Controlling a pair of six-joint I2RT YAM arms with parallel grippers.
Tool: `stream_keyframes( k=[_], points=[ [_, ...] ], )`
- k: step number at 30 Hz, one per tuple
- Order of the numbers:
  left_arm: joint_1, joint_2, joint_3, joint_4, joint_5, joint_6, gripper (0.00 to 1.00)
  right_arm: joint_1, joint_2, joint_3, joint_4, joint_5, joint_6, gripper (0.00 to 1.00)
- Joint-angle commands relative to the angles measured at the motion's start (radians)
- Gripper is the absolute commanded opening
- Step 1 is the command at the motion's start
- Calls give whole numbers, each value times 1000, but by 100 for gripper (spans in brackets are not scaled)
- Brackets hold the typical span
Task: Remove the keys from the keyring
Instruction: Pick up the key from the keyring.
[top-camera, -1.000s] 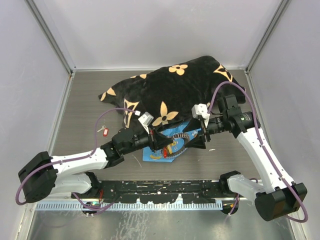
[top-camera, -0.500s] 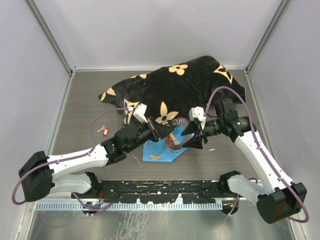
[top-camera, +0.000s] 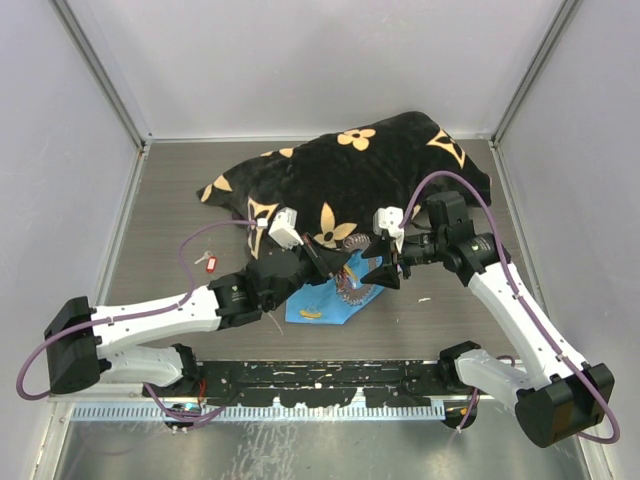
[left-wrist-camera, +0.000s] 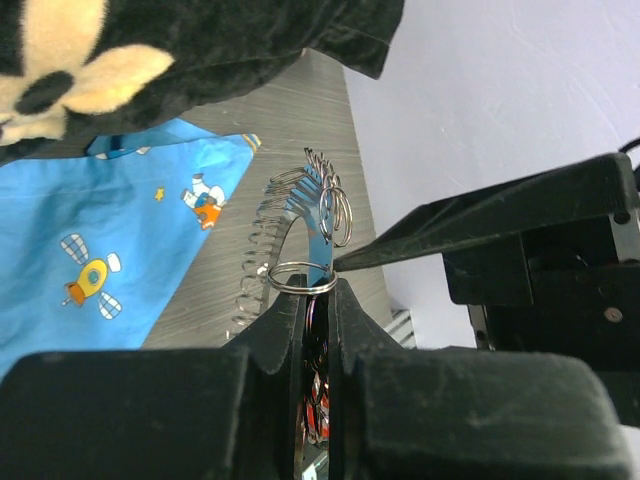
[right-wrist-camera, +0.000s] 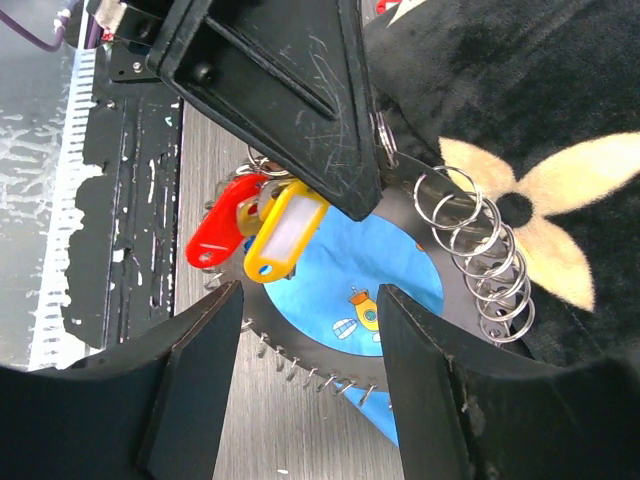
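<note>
The keyring (top-camera: 349, 287) is a large silvery loop carrying wire rings, held above the blue cloth between both grippers. My left gripper (top-camera: 322, 263) is shut on it; in the left wrist view its jaws (left-wrist-camera: 318, 296) pinch the loop (left-wrist-camera: 262, 250) with red tags between them. A red key tag (right-wrist-camera: 218, 232) and a yellow key tag (right-wrist-camera: 286, 232) hang from the loop (right-wrist-camera: 472, 268) beside the left fingers (right-wrist-camera: 290, 90). My right gripper (top-camera: 385, 268) is open and empty, its jaws (right-wrist-camera: 310, 335) wide just short of the loop's edge. One red-headed key (top-camera: 208, 262) lies alone on the table at left.
A black cushion with beige flowers (top-camera: 350, 180) fills the back middle, right behind both grippers. A blue patterned cloth (top-camera: 318, 306) lies flat under the keyring. The enclosure walls stand left, right and back. A black rail (top-camera: 320, 380) runs along the near edge.
My right gripper has come down a little and shifted slightly, staying close to the keyring. My left gripper has shifted back with the keyring, raising it off the blue cloth.
</note>
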Motion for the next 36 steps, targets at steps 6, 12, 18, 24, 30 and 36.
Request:
stream_keyframes(
  k=[6, 12, 18, 24, 30, 36],
  points=[
    [-18, 16, 95, -38, -114, -118, 0, 36, -13, -28, 60, 3, 18, 64],
    [-18, 22, 95, -5, -96, -135, 0, 58, -11, -35, 84, 64, 10, 63],
    [-17, 8, 88, 8, -92, -160, 0, 70, -7, -30, 98, 114, -22, 59],
    [-17, -9, 83, 0, -93, -234, 0, 87, -2, -5, 97, 142, -51, 55],
    [-17, -20, 88, -57, -130, -323, 0, 121, 4, 22, 101, 180, -66, 53],
    [-16, -11, 93, -78, -126, -392, 0, 133, -9, 35, 108, 223, -73, 46]
  ],
)
